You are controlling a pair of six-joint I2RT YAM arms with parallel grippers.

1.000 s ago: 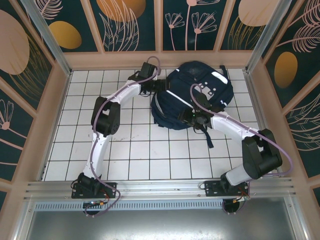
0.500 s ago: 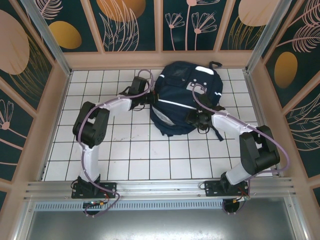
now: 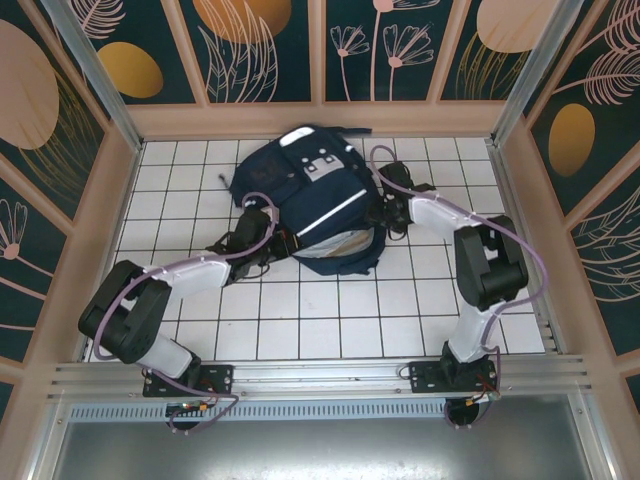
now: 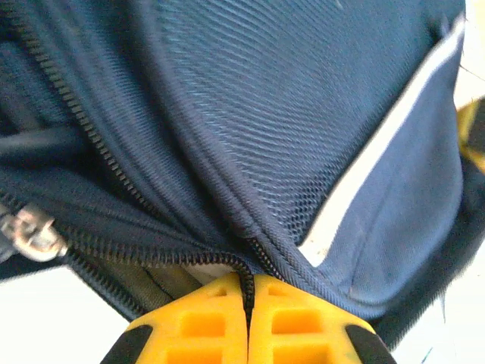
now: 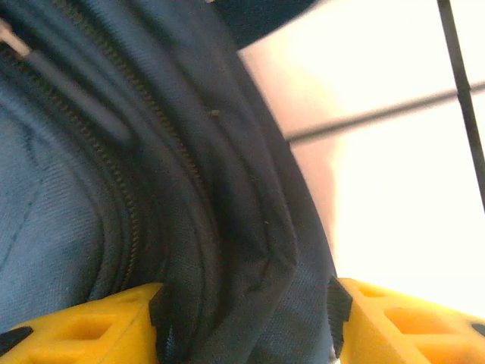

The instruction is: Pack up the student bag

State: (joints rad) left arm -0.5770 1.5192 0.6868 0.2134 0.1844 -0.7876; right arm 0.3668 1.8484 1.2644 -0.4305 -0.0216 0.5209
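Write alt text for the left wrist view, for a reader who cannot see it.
The left gripper, yellow-fingered, is shut on a zip seam of the navy student bag, whose mesh fabric spreads across the frame. A white stripe runs down its right side; a metal zip pull sits at the left edge.

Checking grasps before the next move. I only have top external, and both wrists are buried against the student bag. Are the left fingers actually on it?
Observer: Yes. The left fingers are shut together, pinching the student bag at a zip seam.
Operator: Zip pull in the pinch?
Observer: No. A silver zip pull sits near the left edge of the left wrist view, outside the pinch.
Operator: Right side?
Observer: The right fingers stand apart, with a thick fold of the bag's dark edge filling the gap and touching both.
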